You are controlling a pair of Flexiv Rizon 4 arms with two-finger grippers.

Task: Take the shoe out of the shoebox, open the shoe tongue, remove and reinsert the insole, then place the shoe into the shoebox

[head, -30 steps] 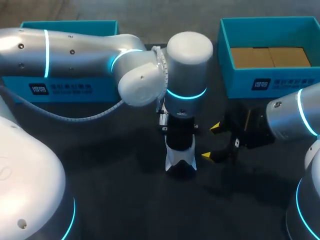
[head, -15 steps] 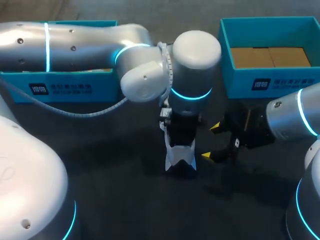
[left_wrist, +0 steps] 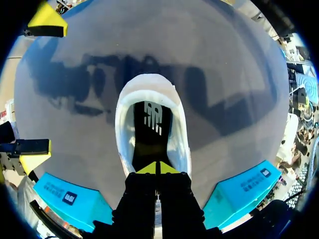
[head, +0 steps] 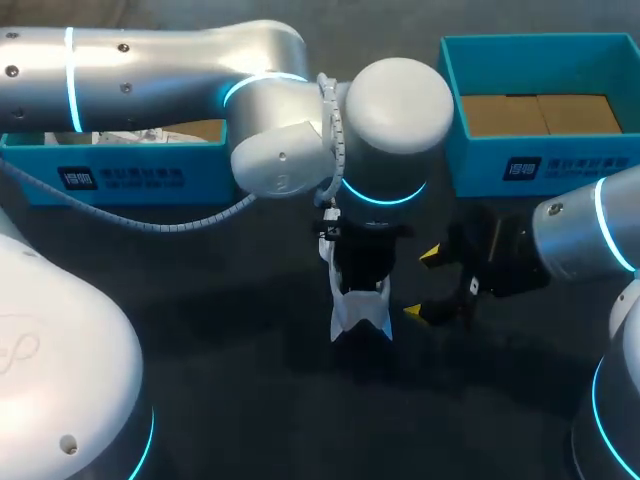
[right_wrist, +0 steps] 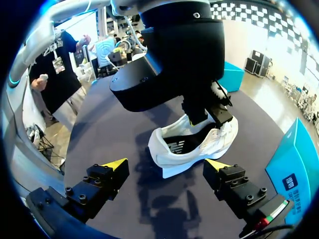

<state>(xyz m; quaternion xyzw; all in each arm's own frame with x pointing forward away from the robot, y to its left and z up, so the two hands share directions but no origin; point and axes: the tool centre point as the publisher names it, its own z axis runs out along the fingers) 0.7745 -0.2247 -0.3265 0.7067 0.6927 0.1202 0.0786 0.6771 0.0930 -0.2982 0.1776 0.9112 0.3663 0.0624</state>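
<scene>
A white shoe (head: 360,318) with a black insole (left_wrist: 149,132) lies on the dark table between my two grippers. My left gripper (left_wrist: 158,168) comes straight down onto its laced end and is shut at the throat, pinching the shoe tongue. In the right wrist view that gripper (right_wrist: 209,117) stands over the far end of the shoe (right_wrist: 192,147). My right gripper (head: 421,284) hangs just right of the shoe, open and holding nothing. Its fingers (right_wrist: 117,164) straddle the space in front of the shoe.
One teal shoebox (head: 130,175) stands at the back left, partly behind my left arm. A second teal box (head: 540,165) with brown cardboard inside stands at the back right, just behind my right gripper.
My left arm's wrist has risen a little and drifted right, still gripping at the shoe. The shoe has barely shifted. The right arm has kept still.
</scene>
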